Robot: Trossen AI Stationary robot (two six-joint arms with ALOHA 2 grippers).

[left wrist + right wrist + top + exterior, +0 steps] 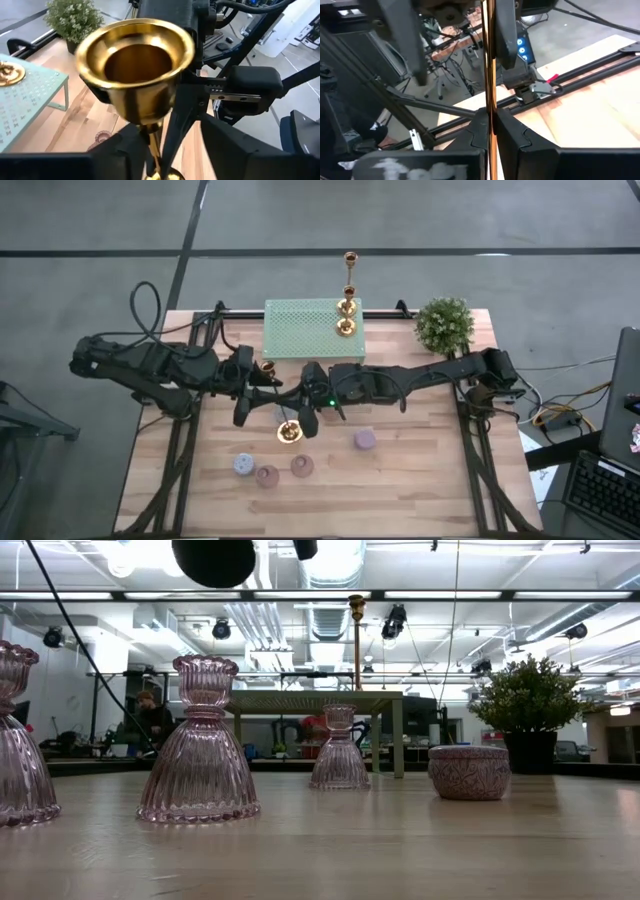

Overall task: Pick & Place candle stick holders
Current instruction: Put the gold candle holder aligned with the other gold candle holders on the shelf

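Meeting over the middle of the pale wooden slatted table (420, 460), both dark arms have their grippers at one tall shiny gold candlestick with a round base (289, 431); the right gripper (490, 131) has its two dark fingers (512, 135) pressed narrowly against the thin gold stem, which runs straight up between them in the right wrist view; the left gripper (262, 380) sits near the candlestick's cup end (135, 70), whose wide gold bowl fills the left wrist view above that arm's own fingers (120, 150); these lie open on either side of the stem, not clamping it; from above, the round gold base shows just in front of the two grippers, and whether it touches the table I cannot tell; behind them stands a pale green mesh rack (300, 330), with two more gold candlesticks (346, 315) on its right-hand part, one taller than the other; a bushy green potted plant (444, 324) stands at the far right corner; nearer the front edge lie four small squat holders, one blue (244, 465) and three pinkish-mauve (301, 466), apart from each other; seen level across the table these appear as ribbed pink glass holders (199, 755) and a low round patterned pot (468, 772).
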